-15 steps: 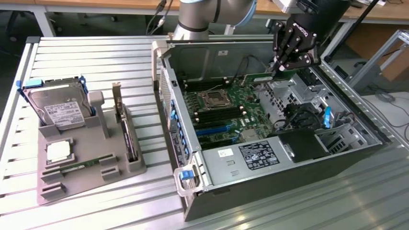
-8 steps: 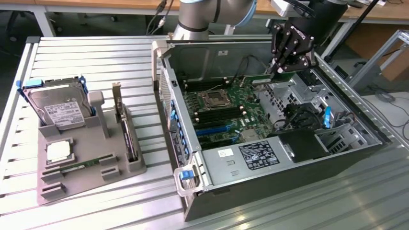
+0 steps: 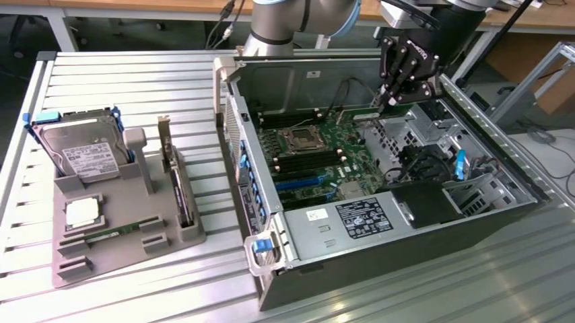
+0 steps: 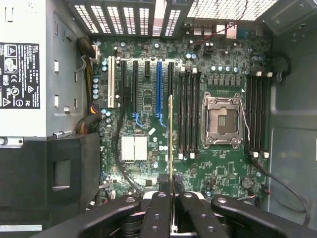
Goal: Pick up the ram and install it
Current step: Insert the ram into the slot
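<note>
The ram (image 4: 171,144) shows edge-on in the wrist view as a thin green stick held upright between my fingers. My gripper (image 4: 172,192) is shut on it. In the exterior view the gripper (image 3: 396,101) hangs inside the open computer case (image 3: 269,202), above the far part of the motherboard (image 3: 314,161), with the ram (image 3: 367,116) sticking out below it. The ram hovers over the board and is in none of the slots. In the wrist view it lines up just beside the black memory slots (image 4: 188,114) next to the empty processor socket (image 4: 222,120).
More memory slots (image 4: 257,114) lie on the socket's other side, and long expansion slots (image 4: 147,94) beside the ram. On the exterior view's left a grey tray (image 3: 134,252) holds a hard drive (image 3: 81,148), a square silver chip (image 3: 81,213), an upright dark card (image 3: 175,178) and another green stick (image 3: 112,234).
</note>
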Controlling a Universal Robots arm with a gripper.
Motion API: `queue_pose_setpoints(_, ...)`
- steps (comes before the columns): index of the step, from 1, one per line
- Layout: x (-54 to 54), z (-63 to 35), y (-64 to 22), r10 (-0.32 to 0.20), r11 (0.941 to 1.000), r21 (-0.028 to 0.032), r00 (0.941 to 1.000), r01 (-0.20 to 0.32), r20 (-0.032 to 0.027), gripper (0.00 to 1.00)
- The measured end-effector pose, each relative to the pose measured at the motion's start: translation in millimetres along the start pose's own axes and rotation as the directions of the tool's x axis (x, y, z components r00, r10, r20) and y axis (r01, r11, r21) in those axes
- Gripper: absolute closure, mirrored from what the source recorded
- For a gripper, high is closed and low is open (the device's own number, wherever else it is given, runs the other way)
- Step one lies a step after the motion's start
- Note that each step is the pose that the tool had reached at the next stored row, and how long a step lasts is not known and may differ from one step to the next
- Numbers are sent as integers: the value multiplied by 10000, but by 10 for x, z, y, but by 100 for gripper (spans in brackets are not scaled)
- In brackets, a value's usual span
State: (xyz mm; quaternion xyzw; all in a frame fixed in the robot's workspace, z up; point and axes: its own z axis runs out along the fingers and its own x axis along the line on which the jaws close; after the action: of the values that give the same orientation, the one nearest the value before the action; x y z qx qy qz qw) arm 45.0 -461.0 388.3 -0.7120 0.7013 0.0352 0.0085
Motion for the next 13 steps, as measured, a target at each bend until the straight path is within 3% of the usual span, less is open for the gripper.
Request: queue_pose_setpoints(13,6,91,-3,0,10000,0,10000,0,0,88)
